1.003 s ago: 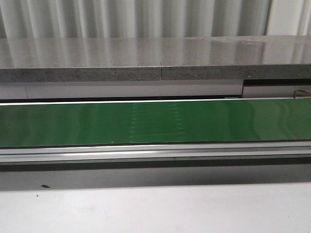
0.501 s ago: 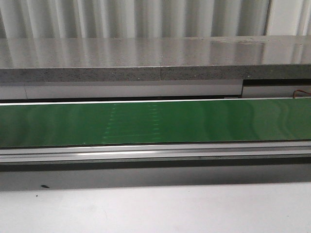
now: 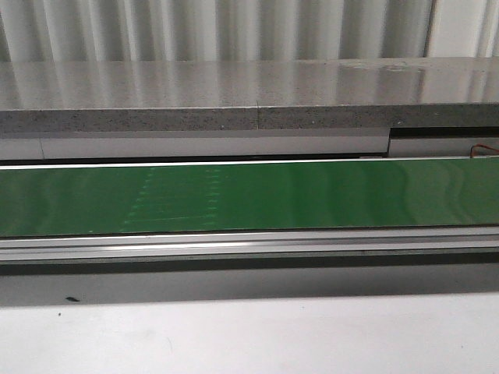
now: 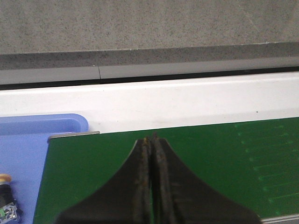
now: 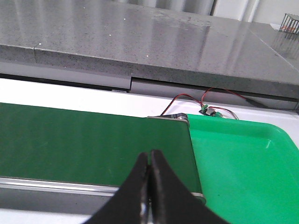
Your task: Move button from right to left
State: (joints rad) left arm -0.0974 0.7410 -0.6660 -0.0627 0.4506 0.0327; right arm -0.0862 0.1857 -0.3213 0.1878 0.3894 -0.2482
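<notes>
front view: your green conveyor belt (image 3: 312, 195) runs bare across the frame below the grey stone ledge (image 3: 234, 97), with no arm and no button in sight. a faint stitched seam (image 3: 175, 199) marks the belt left of centre.

left wrist view: the left gripper (image 4: 153, 140) hangs over the belt's end with its fingers pressed together, holding nothing. the button (image 4: 6, 203), yellow cap just showing, lies in the blue tray (image 4: 42, 126) beside the belt, cut off by the frame edge. judged from that, one piece is already on the left side.

right wrist view: the right gripper (image 5: 149, 156) hovers over the belt's other end, fingers also pressed together and empty. the green tray (image 5: 243, 154) beside it shows no button in the part you can see; red wires (image 5: 212, 100) trail near its rim.

the risk, as a judgement: with both pairs of fingers shut, any descent on a part would knock it rather than grasp it, and a part riding the belt could slip past unwatched.
</notes>
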